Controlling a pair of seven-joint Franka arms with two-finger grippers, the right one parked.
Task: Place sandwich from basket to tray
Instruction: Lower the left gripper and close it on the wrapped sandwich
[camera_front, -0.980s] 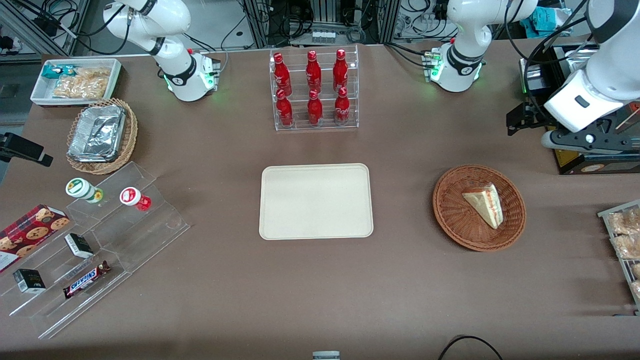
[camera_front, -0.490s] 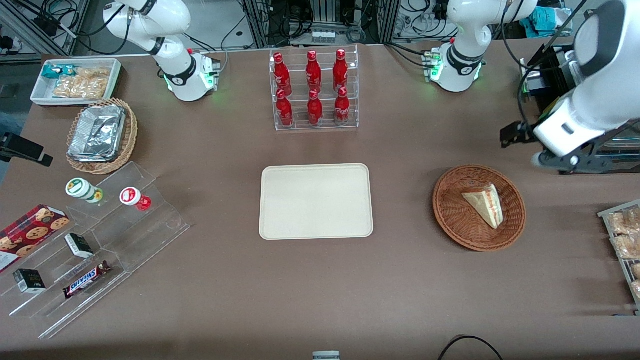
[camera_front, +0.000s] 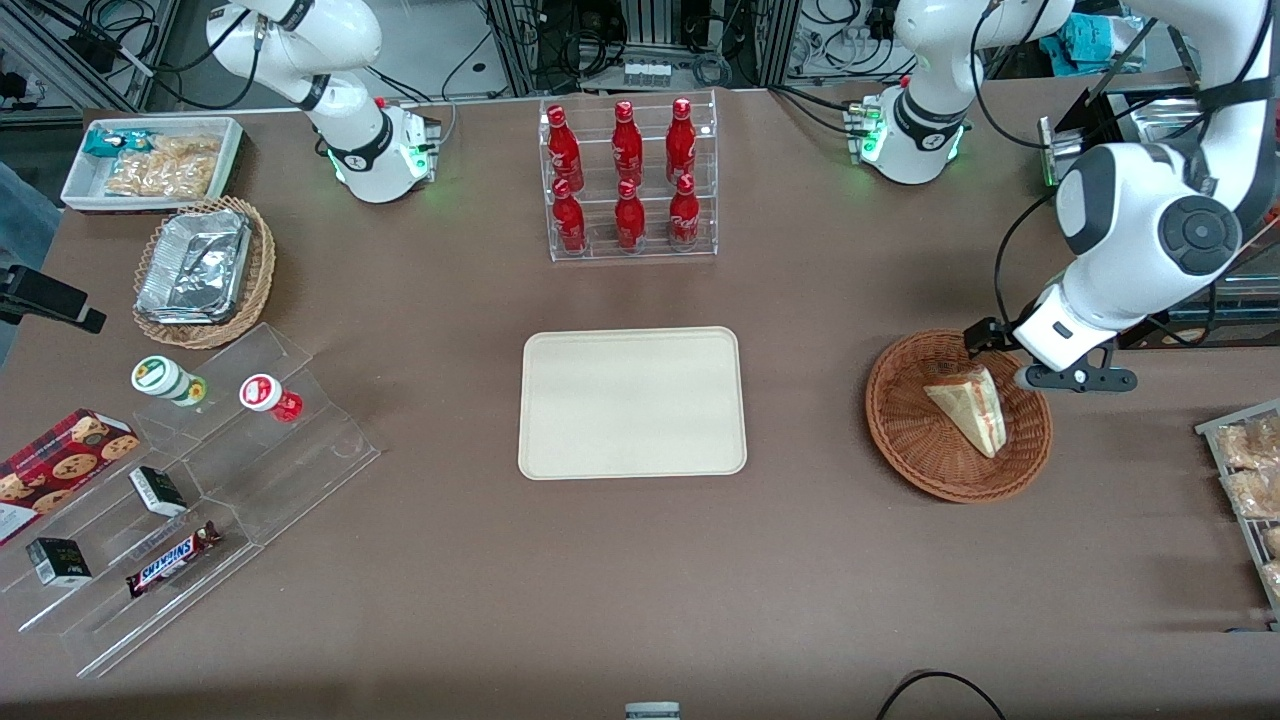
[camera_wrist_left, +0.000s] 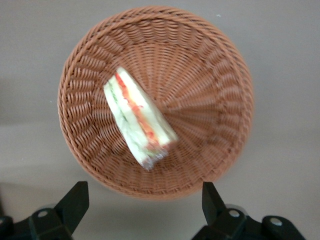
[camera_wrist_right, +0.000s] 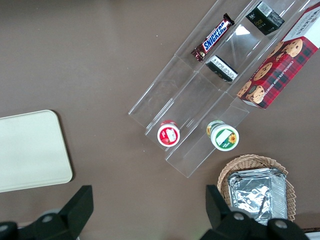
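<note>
My gripper (camera_wrist_left: 142, 207), fingers spread and empty, hovers high over the inside of the basket, about above the sandwich. The sandwich (camera_wrist_left: 138, 117) lies in the basket (off-centre); its long axis runs diagonally to my fingers' line.

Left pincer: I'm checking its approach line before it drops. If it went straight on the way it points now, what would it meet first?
Probably the sandwich, not the basket's rim. The left pincer is open and points down over the inside of the basket; depth is unclear.
</note>
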